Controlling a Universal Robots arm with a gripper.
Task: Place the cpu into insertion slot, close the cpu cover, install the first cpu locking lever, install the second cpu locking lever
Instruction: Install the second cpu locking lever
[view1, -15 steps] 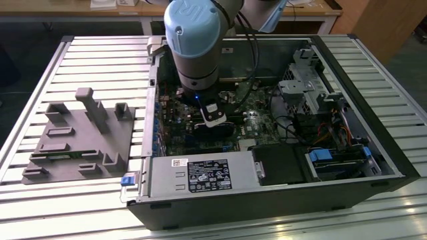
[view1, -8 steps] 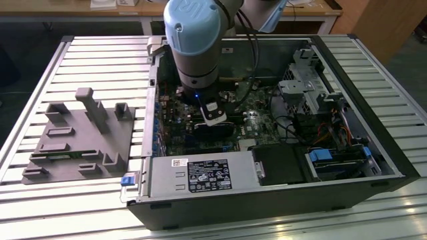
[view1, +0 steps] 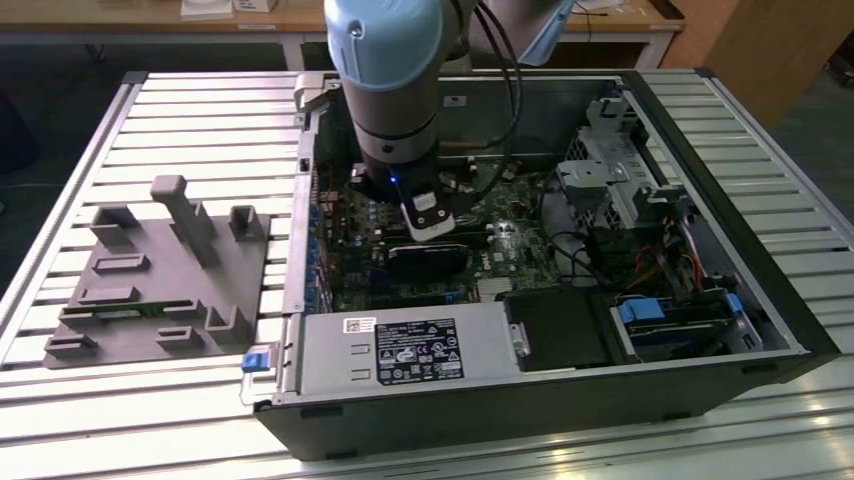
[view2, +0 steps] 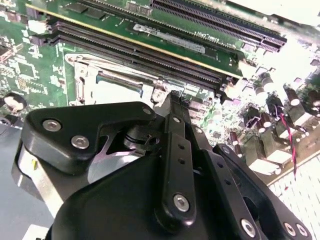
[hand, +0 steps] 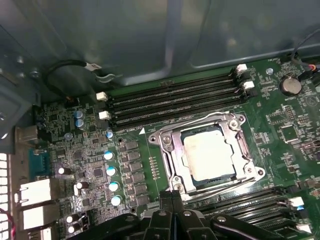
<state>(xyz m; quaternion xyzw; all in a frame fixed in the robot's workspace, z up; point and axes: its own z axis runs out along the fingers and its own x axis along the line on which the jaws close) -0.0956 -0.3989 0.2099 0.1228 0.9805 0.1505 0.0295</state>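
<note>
In the first wrist view the cpu (hand: 209, 152) lies flat in the insertion slot (hand: 248, 161), silvery top up. The cpu cover (hand: 169, 151) is down around it, framing the chip. A thin wire lever (hand: 200, 119) runs along one side of the cover and another (hand: 235, 184) along the opposite side. My gripper (hand: 172, 196) is shut with nothing between its fingers, its tips right at the slot's edge beside that second lever; contact cannot be told. The second wrist view has the gripper (view2: 175, 100) over the same slot (view2: 82, 70). In the exterior view the gripper (view1: 430, 228) reaches down into the open computer case.
Long black memory slots (hand: 175, 97) flank the socket on both sides. Capacitors (hand: 112, 170) and ports stand close by. The case walls (view1: 534, 405), power supply (view1: 400, 350), drive cage (view1: 607, 185) and cables hem in the motherboard. A grey fixture (view1: 160, 270) sits on the table at the exterior view's left.
</note>
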